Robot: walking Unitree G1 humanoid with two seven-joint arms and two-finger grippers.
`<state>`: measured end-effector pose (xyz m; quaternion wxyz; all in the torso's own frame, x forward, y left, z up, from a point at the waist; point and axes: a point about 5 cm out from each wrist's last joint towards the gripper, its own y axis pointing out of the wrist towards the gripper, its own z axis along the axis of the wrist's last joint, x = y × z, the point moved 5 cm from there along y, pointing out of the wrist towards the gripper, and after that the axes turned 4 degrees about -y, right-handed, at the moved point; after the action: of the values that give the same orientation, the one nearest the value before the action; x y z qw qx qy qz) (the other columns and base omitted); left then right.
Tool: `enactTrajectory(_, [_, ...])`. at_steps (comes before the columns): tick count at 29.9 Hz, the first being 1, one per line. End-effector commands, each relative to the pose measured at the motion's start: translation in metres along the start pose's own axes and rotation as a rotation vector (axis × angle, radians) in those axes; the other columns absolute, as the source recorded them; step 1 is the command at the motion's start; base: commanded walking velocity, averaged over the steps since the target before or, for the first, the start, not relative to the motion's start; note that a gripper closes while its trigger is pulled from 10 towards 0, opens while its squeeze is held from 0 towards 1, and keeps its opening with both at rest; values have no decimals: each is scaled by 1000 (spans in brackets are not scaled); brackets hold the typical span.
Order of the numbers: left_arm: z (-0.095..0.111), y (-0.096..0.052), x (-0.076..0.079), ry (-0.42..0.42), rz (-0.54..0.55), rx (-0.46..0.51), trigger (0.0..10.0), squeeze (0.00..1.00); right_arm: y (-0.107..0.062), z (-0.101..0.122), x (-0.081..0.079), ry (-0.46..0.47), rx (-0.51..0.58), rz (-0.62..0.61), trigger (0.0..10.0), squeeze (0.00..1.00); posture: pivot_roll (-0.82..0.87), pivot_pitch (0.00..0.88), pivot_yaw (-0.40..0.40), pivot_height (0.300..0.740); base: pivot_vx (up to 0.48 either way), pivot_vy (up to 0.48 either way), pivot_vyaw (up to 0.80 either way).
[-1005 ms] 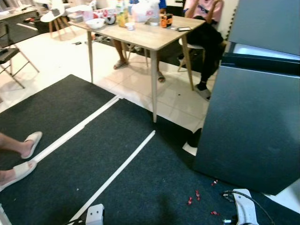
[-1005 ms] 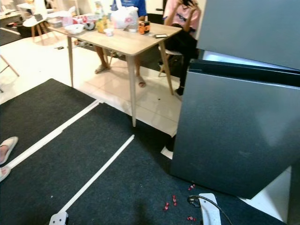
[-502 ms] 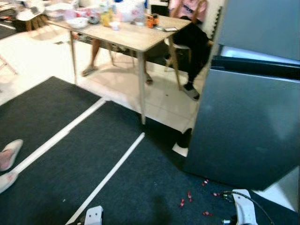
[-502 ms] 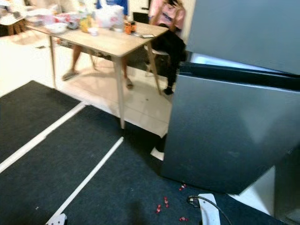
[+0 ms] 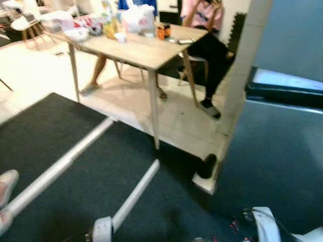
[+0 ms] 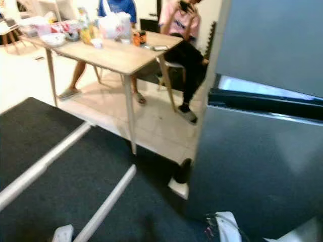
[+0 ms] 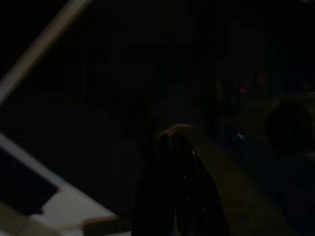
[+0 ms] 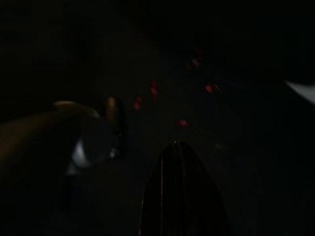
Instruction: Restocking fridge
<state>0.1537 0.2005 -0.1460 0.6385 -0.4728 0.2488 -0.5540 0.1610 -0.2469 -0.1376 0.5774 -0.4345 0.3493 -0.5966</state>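
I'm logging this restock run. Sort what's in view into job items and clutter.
Job: fridge, its door ajar; groceries and bag on the wooden table.

Lying about: red bits on the dark mat; white floor strips; seated people; slipper.

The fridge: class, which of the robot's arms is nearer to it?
Right. The right arm hangs just before the fridge; the left arm hangs over the dark mat, farther off.
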Motion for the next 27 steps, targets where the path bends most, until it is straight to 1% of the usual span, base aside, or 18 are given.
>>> enactTrajectory(1, [-10, -3, -7, -2, 14, -26, 10000, 0, 1, 13, -2, -9, 36, 2, 10000, 0, -37, 0, 29, 740, 0, 0, 0])
enactTrajectory(2, [-10, -3, -6, 16, 2, -30, 10000, 0, 1, 13, -2, -8, 36, 1, 10000, 0, -37, 0, 29, 740, 0, 0, 0])
enactTrajectory(4, [-10, -3, -5, 19, -1, -30, 10000, 0, 1, 13, -2, -8, 37, 1, 10000, 0, -37, 0, 29, 740, 0, 0, 0])
enactTrajectory(8, [-11, -3, -4, 26, -9, -38, 10000, 0, 1, 15, -2, -6, 39, 2, 10000, 0, -35, 0, 30, 740, 0, -442, 0])
enactTrajectory(11, [-8, -3, -7, 6, 14, -23, 10000, 0, 1, 15, -3, -6, 41, 2, 10000, 0, -35, 0, 30, 740, 0, -385, 0])
enactTrajectory(15, [-8, -3, -8, 9, 16, -25, 10000, 0, 1, 16, -3, -8, 44, 2, 10000, 0, -35, 0, 30, 740, 0, 0, 0])
enactTrajectory(16, [-8, -2, -7, 8, 14, -25, 10000, 0, 1, 21, -3, -4, 59, 4, 10000, 0, -35, 0, 30, 740, 0, 0, 0])
enactTrajectory(17, [-8, -2, -7, 9, 13, -24, 10000, 0, 1, 28, -3, 4, 83, 5, 10000, 0, -35, 0, 31, 740, 0, 0, 0])
enactTrajectory(18, [-8, -2, -6, 6, 10, -22, 10000, 0, 0, 47, -2, 14, 143, 6, 10000, 0, -38, 0, 32, 740, 0, 0, 0])
enactTrajectory(19, [-7, -2, -6, 3, 8, -21, 10000, 0, -1, 57, -2, 14, 174, 8, 10000, 0, -38, 0, 32, 740, 0, 0, 0])
enactTrajectory(22, [-7, -2, -6, 1, 6, -20, 10000, 0, -2, 63, -2, 13, 193, 10, 10000, 0, -38, 0, 32, 740, 0, 0, 0])
enactTrajectory(23, [-8, -2, -5, 0, 2, -22, 10000, 0, -8, 105, -2, 7, 313, 29, 10000, 0, -38, 0, 32, 740, 0, 0, 0])
enactTrajectory(24, [-8, -2, -5, 0, 1, -23, 10000, 0, -12, 122, -2, 1, 363, 35, 10000, 0, -38, 0, 32, 740, 0, 0, 0])
enactTrajectory(25, [-8, -2, -5, 0, 1, -23, 10000, 0, -12, 122, -2, 1, 363, 35, 10000, 0, -38, 0, 32, 740, 0, 0, 0])
enactTrajectory(26, [-8, -2, -5, -1, 1, -24, 10000, 0, -22, 159, 2, -11, 463, 23, 10000, 0, -38, 0, 32, 740, 0, 0, 0])
enactTrajectory(27, [-8, -2, -5, -2, 1, -24, 10000, 0, -26, 170, 4, -13, 492, 16, 10000, 0, -38, 0, 32, 740, 0, 0, 0])
